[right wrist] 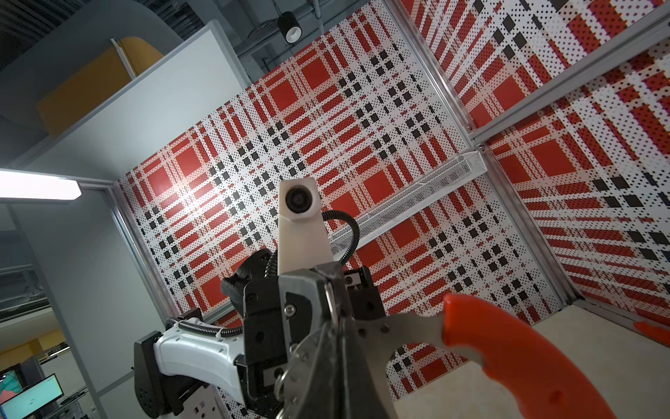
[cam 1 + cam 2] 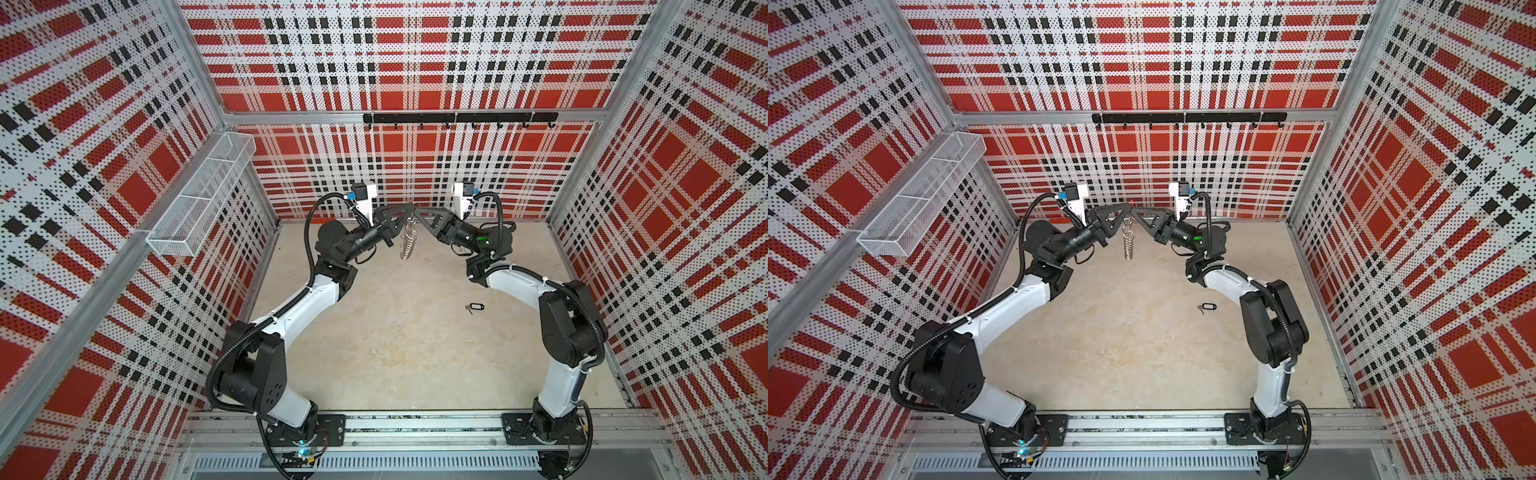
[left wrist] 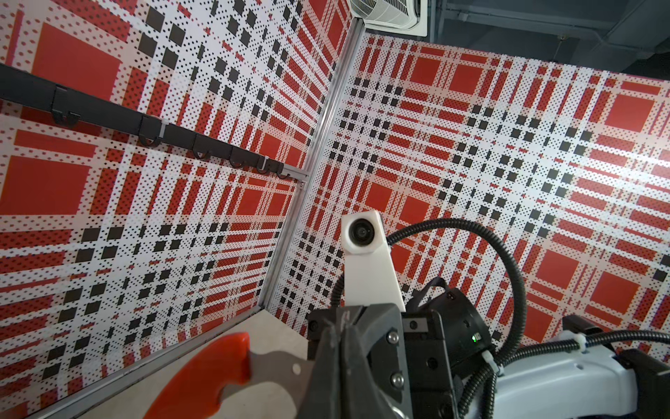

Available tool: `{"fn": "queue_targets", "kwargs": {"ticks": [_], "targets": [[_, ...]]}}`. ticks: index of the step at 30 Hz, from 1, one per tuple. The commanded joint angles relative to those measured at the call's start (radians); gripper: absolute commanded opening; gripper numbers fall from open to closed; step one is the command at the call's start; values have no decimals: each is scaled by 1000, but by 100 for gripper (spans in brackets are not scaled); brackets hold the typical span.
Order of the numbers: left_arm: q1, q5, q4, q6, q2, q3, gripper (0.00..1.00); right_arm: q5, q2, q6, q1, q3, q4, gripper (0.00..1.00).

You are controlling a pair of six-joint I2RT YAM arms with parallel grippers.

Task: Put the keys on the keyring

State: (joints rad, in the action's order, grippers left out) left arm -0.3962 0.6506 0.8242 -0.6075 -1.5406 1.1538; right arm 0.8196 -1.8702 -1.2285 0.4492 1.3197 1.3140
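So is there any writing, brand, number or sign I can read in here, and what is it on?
No text can be read anywhere in these views.
The tag has a pale window, too small to read.
The monitor outside the cell is too blurred to read.
The keyring shows no markings.

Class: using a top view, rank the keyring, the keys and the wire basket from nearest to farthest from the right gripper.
1. keyring: hanging at the right gripper, centre.
2. keys: on the table, right side.
3. basket: mounted far left.
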Motion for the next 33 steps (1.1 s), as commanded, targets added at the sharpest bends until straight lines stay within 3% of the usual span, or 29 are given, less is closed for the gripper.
{"fn": "queue_targets", "kwargs": {"ticks": [1, 4, 6, 8, 9, 12, 17, 33], "targets": [[-10, 48, 16, 7, -10, 26, 0, 9, 2, -9, 11, 41, 47, 0], [-9, 55, -12, 40, 0, 33, 0, 16, 22, 30, 10, 28, -9, 3], [-5, 63, -69, 81, 5, 53, 0, 22, 60, 108, -3, 3, -114, 27], [3, 81, -132, 114, 8, 80, 0, 31, 104, 195, -25, -22, -223, 39], [9, 95, -165, 127, 9, 95, 0, 42, 126, 240, -40, -33, -281, 41], [25, 150, -258, 159, 3, 142, 0, 80, 170, 353, -80, -31, -434, 42], [39, 206, -322, 166, -3, 191, 0, 161, 174, 433, -100, 24, -557, 38], [30, 231, -333, 150, -24, 223, 0, 213, 148, 302, -101, 51, -402, 34]]}}
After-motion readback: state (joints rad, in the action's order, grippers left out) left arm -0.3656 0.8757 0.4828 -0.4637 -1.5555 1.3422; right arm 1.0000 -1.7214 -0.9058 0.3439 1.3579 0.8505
